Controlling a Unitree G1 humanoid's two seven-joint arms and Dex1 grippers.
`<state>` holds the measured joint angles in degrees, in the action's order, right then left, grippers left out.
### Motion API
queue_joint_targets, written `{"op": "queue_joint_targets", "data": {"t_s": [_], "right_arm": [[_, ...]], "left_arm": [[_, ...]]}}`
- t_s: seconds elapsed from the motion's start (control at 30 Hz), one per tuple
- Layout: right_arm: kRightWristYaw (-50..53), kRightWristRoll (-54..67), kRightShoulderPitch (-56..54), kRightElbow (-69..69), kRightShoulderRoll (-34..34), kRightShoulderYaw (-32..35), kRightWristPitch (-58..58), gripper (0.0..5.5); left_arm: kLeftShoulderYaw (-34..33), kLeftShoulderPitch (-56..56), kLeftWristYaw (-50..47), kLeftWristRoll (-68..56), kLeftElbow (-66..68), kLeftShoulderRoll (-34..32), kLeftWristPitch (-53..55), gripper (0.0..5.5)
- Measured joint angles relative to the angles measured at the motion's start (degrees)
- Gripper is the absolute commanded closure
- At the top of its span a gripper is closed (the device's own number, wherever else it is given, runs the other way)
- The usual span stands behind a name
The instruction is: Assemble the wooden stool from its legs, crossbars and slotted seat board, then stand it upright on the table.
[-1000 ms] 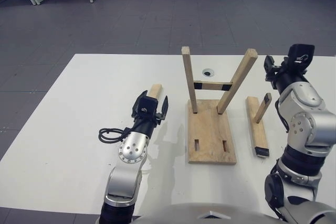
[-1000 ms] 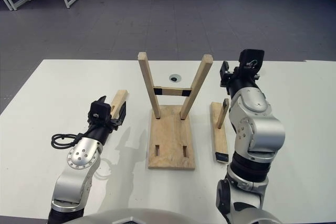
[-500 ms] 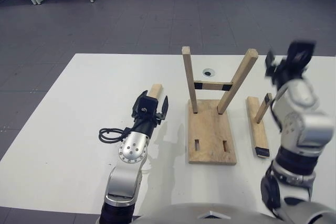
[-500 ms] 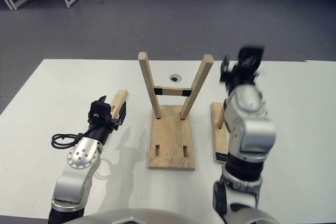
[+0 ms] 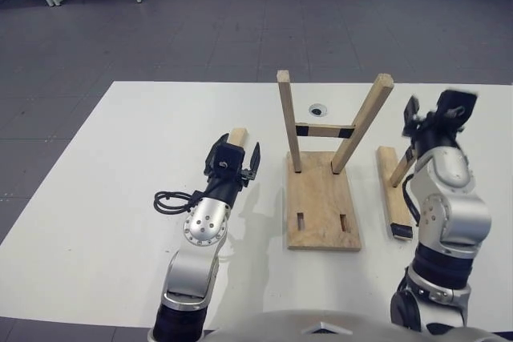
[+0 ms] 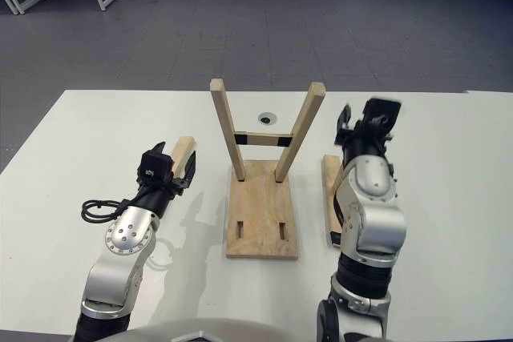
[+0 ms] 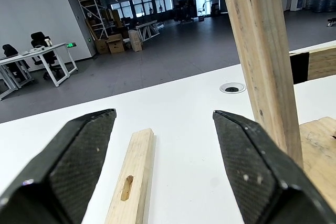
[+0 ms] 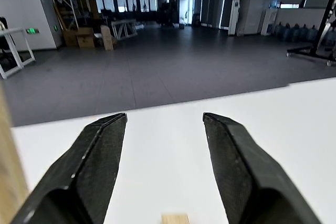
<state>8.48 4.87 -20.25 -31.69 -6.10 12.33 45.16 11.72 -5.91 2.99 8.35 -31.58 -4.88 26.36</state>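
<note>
Two legs (image 5: 288,122) stand upright in the far slots of the seat board (image 5: 322,210). The board lies flat in the middle of the white surface (image 5: 120,158). A short crossbar (image 5: 325,130) with black ends joins these legs about halfway up. The right one of them leans inward at its foot. The two near slots (image 5: 299,219) of the board are open, with nothing in them.

To the right of the board, just beside it, a third leg (image 5: 393,198) lies flat along the surface, with a black end turned toward the robot. A small bar (image 5: 401,167) rises tilted from its far half. To the left of the board, a fourth leg (image 5: 236,135) lies flat, and the left wrist view shows a slot (image 7: 126,188) cut in it.

The left jaws are well above the surface and stand wide open. They hold nothing, and the fourth leg lies well below them. The right jaws are also wide open and hold nothing. They are raised above the far end of the third leg, near the top of the leaning leg.

A black cable loop (image 5: 172,200) hangs in the air beside the left arm. A round hole (image 5: 319,109) is in the surface behind the standing legs.
</note>
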Motion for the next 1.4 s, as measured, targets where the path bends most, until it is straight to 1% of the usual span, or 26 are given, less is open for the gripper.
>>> {"op": "queue_joint_targets", "data": {"t_s": [0.1,0.2,0.27,0.33,0.4,0.47,0.53,0.67,0.73,0.87,0.9,1.03,1.23,1.33,1.4], "right_arm": [[-1.5,0.4,-0.2,-7.6,-2.3,0.3,3.7,2.01],[-4.0,1.0,8.3,-15.4,-4.2,0.4,8.5,1.44],[-7.0,2.1,22.9,-22.9,-4.9,-0.7,12.3,0.95],[-9.1,2.1,32.6,-25.8,-5.8,-3.4,11.4,0.52],[-10.8,1.5,43.1,-25.7,-6.5,-7.2,7.5,0.52],[-11.3,0.1,48.4,-22.9,-7.0,-10.3,4.0,0.52],[-11.3,-1.0,50.7,-20.2,-7.1,-11.3,1.2,0.52],[-11.5,-1.3,50.3,-15.0,-7.2,-9.6,-1.3,0.52],[-12.4,-1.1,47.4,-9.1,-7.3,-8.5,-0.2,0.52],[-14.1,0.8,40.6,-2.5,-7.6,-7.0,3.5,0.52],[-14.6,1.1,39.0,-1.3,-7.8,-6.9,4.4,0.83],[-15.3,1.6,35.3,1.1,-8.3,-6.8,7.2,1.53],[-15.6,1.6,35.0,-0.2,-8.6,-6.9,10.1,2.58],[-15.9,1.6,35.1,-0.1,-9.2,-6.6,10.1,3.2],[-16.1,1.6,35.1,0.2,-9.5,-6.2,10.1,3.45]], "left_arm": [[0.4,-0.4,-0.8,0.4,0.4,0.5,-0.2,2.08],[0.8,-2.7,-1.1,0.6,-0.5,0.8,-0.3,2.08],[-0.2,-6.1,-1.4,0.8,-1.4,0.7,-0.3,2.08],[-0.1,-6.9,-1.8,1.0,-2.2,0.8,-0.3,2.08],[0.8,-6.8,-1.8,1.5,-2.7,1.0,-0.2,2.08],[0.8,-6.7,-1.7,1.5,-2.7,0.9,-0.2,2.08],[0.8,-6.0,-1.2,1.5,-2.7,0.5,0.1,2.08],[0.3,-4.9,-1.1,1.5,-2.7,0.1,0.3,2.08],[-0.1,-4.9,-1.1,1.5,-2.7,0.1,0.6,2.08],[-0.2,-4.4,-1.1,1.5,-2.7,0.3,1.4,2.08],[-0.3,-4.4,-1.1,1.5,-2.7,0.3,1.6,2.08],[-0.5,-3.7,-1.0,1.5,-2.7,0.0,2.3,2.08],[-0.6,-3.6,-1.1,1.5,-2.9,0.1,2.4,2.08],[-0.7,-3.6,-1.1,1.5,-2.9,0.1,2.4,2.08],[-0.8,-3.6,-1.1,1.5,-2.9,0.1,2.4,2.08]]}}
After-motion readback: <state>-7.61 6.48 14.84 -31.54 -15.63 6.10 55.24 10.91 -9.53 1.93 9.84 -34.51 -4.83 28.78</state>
